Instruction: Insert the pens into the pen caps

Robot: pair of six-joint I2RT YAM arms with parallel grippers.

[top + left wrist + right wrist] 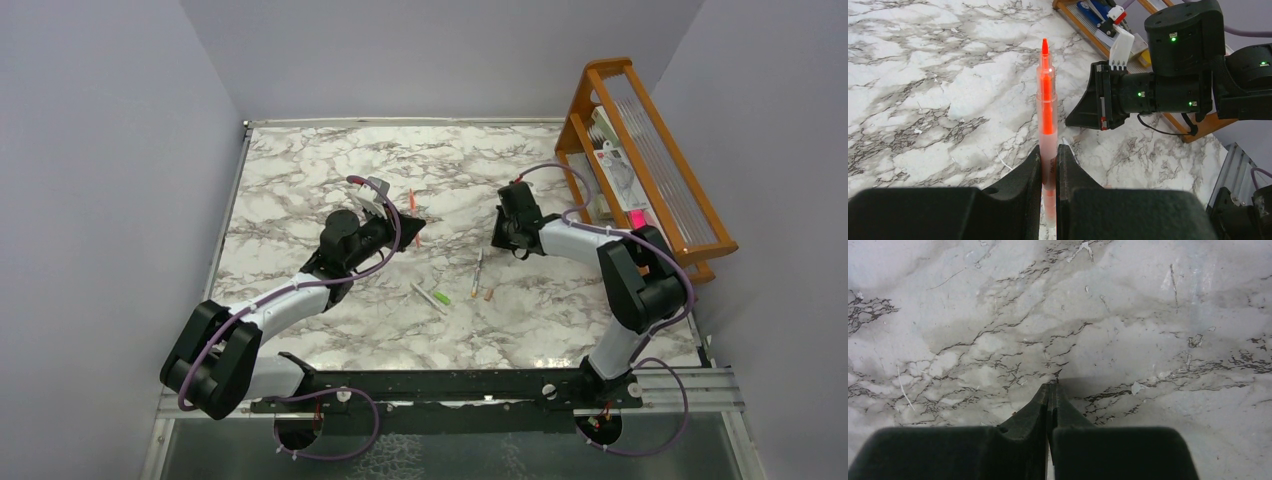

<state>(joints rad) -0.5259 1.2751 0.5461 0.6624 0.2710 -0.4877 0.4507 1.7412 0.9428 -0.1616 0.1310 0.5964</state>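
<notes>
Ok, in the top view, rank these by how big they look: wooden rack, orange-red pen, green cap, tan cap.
1. wooden rack: by far the largest.
2. orange-red pen: a thin sliver, much smaller than the rack but clearly longer than either cap.
3. green cap and tan cap: both tiny specks, too alike to rank.

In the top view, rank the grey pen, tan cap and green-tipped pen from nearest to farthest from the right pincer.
1. Grey pen, just off the right pincer.
2. Tan cap, beside that pen's lower end.
3. Green-tipped pen, farther left.
</notes>
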